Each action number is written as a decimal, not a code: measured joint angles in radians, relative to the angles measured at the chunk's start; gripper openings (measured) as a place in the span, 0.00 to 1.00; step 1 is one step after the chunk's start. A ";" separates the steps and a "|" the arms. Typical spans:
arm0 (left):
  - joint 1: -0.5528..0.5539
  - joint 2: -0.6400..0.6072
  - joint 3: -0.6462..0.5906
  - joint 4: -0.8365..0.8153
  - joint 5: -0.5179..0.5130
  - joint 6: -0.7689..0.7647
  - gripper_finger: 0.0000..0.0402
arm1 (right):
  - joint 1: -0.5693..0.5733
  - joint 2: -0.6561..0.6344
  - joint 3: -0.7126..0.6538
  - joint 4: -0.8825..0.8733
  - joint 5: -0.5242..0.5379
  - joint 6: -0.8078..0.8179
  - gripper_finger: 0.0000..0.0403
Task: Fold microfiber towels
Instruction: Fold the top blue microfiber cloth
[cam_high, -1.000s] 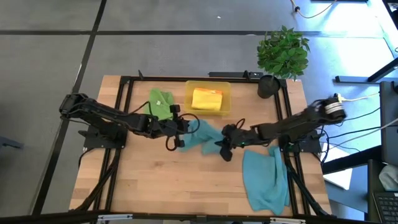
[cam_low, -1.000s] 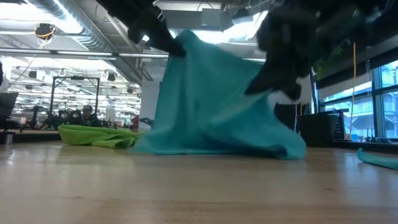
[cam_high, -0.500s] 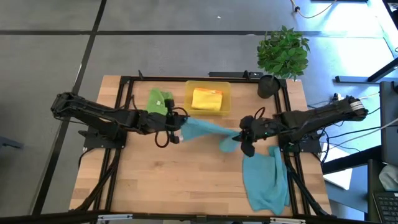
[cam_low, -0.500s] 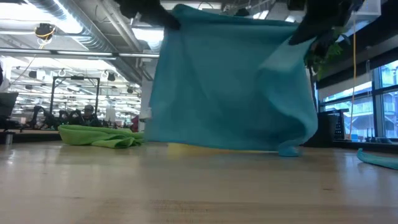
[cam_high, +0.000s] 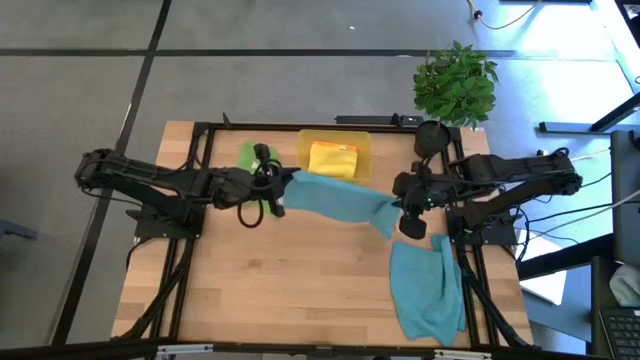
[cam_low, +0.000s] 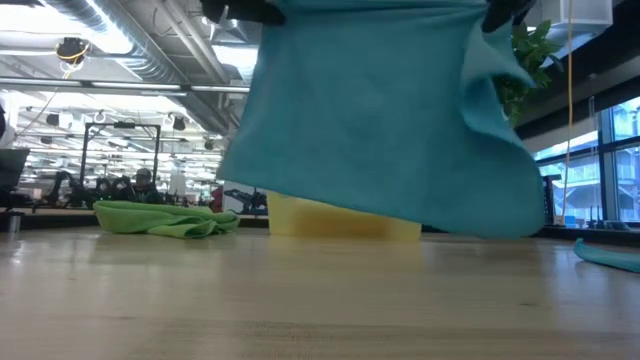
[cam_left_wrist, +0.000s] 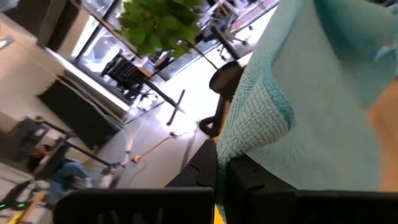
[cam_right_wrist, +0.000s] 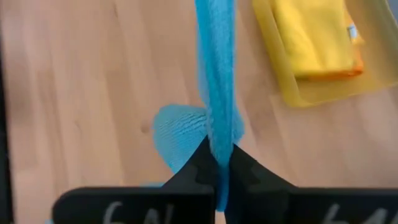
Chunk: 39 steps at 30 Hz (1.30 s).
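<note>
Two grippers stretching one teal towel (cam_high: 340, 200) in air above worktop (cam_high: 300, 290), hem hanging clear of wood. Second teal towel (cam_high: 427, 285) lying crumpled at near right edge. Left gripper (cam_high: 283, 185) clamping shut on stretched towel's left corner; right gripper (cam_high: 403, 208) clamping shut on its right corner. Behind: green towel (cam_high: 255, 162) lying bunched on worktop, yellow tray (cam_high: 362, 160) holding folded yellow towel (cam_high: 332, 160) over orange one. Potted plant (cam_high: 455, 85) sitting at far right corner.
</note>
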 joint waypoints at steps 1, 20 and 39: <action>0.006 -0.002 0.000 -0.004 -0.011 0.008 0.00 | -0.004 0.015 0.020 -0.025 0.000 -0.024 0.01; 0.108 -0.004 0.000 -0.113 -0.023 0.085 0.00 | -0.093 0.186 0.095 -0.291 0.200 -0.145 0.01; 0.061 -0.006 0.000 -0.240 0.011 0.073 0.00 | 0.040 0.227 0.125 -0.302 0.291 -0.038 0.01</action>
